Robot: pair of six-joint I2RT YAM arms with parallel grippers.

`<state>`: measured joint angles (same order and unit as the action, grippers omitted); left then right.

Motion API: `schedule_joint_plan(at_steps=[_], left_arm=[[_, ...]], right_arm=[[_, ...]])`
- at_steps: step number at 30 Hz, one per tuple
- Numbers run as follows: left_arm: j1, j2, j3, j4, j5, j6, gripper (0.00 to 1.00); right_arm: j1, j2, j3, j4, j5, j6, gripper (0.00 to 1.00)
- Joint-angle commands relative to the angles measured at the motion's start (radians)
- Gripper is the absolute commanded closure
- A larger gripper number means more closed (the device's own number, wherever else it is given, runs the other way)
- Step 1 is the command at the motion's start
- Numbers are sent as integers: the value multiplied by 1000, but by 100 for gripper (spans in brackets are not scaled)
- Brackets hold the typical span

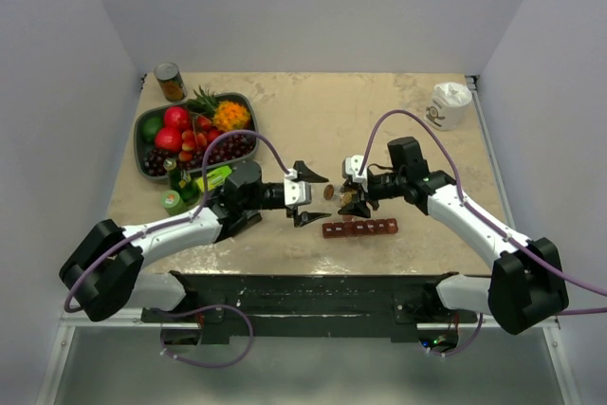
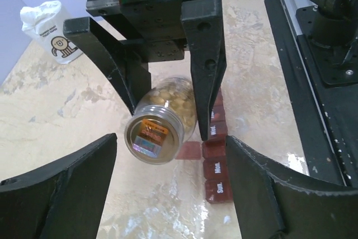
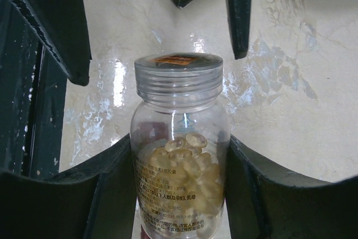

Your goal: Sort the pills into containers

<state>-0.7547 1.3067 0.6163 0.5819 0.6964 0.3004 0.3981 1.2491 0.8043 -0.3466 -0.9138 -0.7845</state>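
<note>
Many pills (image 3: 190, 163) fill the capped bottle (image 3: 179, 82) held by the right pincer (image 3: 179, 141).

The dark red pill box (image 2: 217, 167) carries white day names on its lids: "Sun." on the nearest, "Mon." on the next, and "Wed." further along; the lid between those two cannot be read. The bottle (image 3: 179, 194) has lines of small Chinese print down its side, too blurred to read, and the orange sticker (image 2: 151, 137) on its cap is illegible. The white cup (image 2: 53, 32) bears a dark emblem of a round-faced cartoon figure.
</note>
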Motion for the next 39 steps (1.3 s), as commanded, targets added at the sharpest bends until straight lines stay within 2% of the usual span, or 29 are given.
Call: schedule_joint_plan(at_steps=[1, 10, 17, 20, 21, 23, 24, 25, 29, 30, 31, 32, 33, 36, 39], left_arm=[[0, 23, 69, 72, 28, 66, 21], [0, 69, 120, -14, 43, 59, 43], [0, 75, 131, -90, 17, 65, 52], [0, 77, 135, -96, 9, 42, 71], [0, 75, 137, -97, 3, 10, 83], [-1, 78, 151, -111, -14, -39, 89], [0, 80, 158, -122, -23, -116, 95], [0, 81, 178, -146, -53, -169, 97], [2, 118, 247, -284, -96, -442, 97], [3, 130, 264, -315, -101, -563, 97], [6, 141, 289, -356, -57, -614, 98], [9, 161, 293, -359, -26, -671, 98], [9, 164, 289, -353, -8, -789, 99], [9, 151, 254, -332, -50, -1026, 100], [9, 128, 223, -321, -74, -1154, 100]], right_arm=[[-1, -20, 12, 0, -46, -22, 89], [-1, -19, 12, -2, -46, -24, 89], [-1, -19, 12, -2, -46, -24, 89], [-1, -17, 12, -2, -48, -24, 89], [-1, -17, 12, -3, -46, -24, 89], [-1, -19, 12, -2, -45, -24, 89], [-1, -19, 10, 0, -42, -24, 89], [-2, -20, 10, 1, -36, -21, 89], [-1, -16, 7, 17, -20, -10, 89], [-1, -13, 7, 18, -19, -9, 89], [-2, -13, 7, 18, -16, -7, 89], [-2, -11, 9, 21, -13, -6, 89], [-2, -11, 7, 23, -11, -4, 89], [-2, -11, 7, 26, -2, 1, 89], [-1, -11, 6, 35, 4, 8, 89]])
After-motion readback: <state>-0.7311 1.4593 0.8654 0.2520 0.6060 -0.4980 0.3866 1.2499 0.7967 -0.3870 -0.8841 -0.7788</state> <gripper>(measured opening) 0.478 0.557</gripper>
